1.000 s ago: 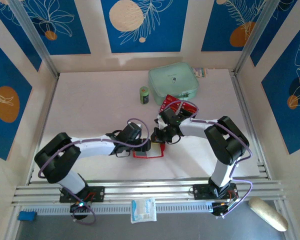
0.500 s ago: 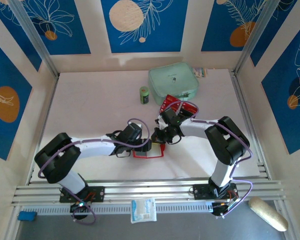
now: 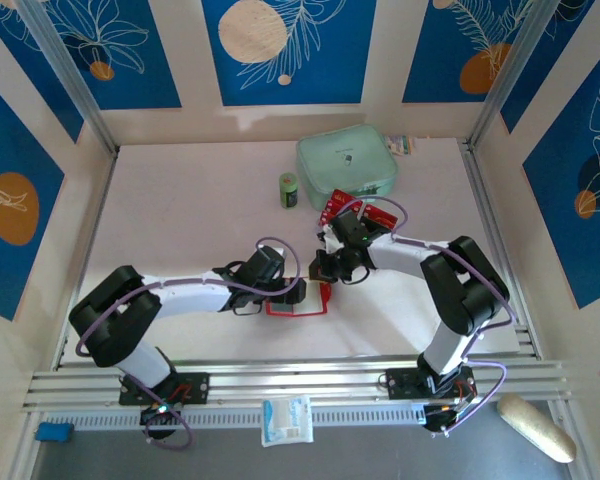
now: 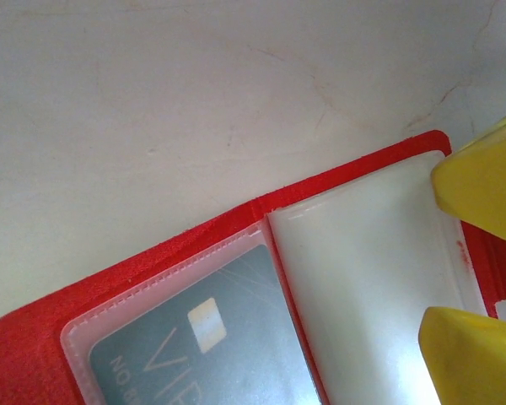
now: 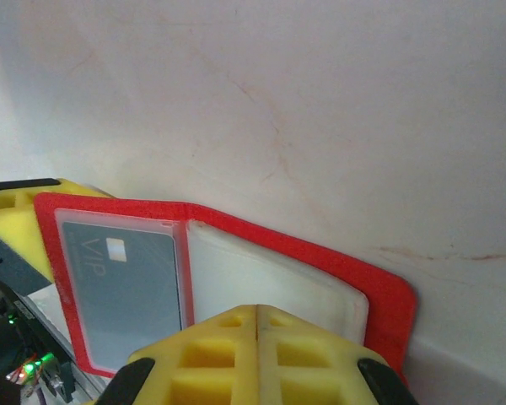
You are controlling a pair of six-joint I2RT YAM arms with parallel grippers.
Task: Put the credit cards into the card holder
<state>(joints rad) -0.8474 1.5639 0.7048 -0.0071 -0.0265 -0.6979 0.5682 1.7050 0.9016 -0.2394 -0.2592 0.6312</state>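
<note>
The red card holder [image 3: 302, 303] lies open on the white table between my two grippers. Its left clear pocket holds a dark credit card [image 4: 194, 354] with a pale chip, also seen as the dark card [image 5: 122, 287]. The right pale pocket [image 4: 363, 278] looks empty. My left gripper [image 3: 290, 293] stands open wide at the holder's left side, one yellow finger [image 5: 13, 215] beside the holder's edge. My right gripper [image 5: 257, 325] is shut, nothing between its fingers, its tip over the pale pocket's near edge. Red credit cards [image 3: 342, 207] lie beside the pouch, behind the right arm.
A mint-green zip pouch [image 3: 347, 165] sits at the back, with a small green can [image 3: 289, 190] to its left. Bare white table stretches left of and behind the holder. The aluminium rail [image 3: 280, 382] runs along the near edge.
My left gripper's jaws have opened wider. The right arm has shifted a little to the right and back, uncovering the holder's right edge. The holder stays in place.
</note>
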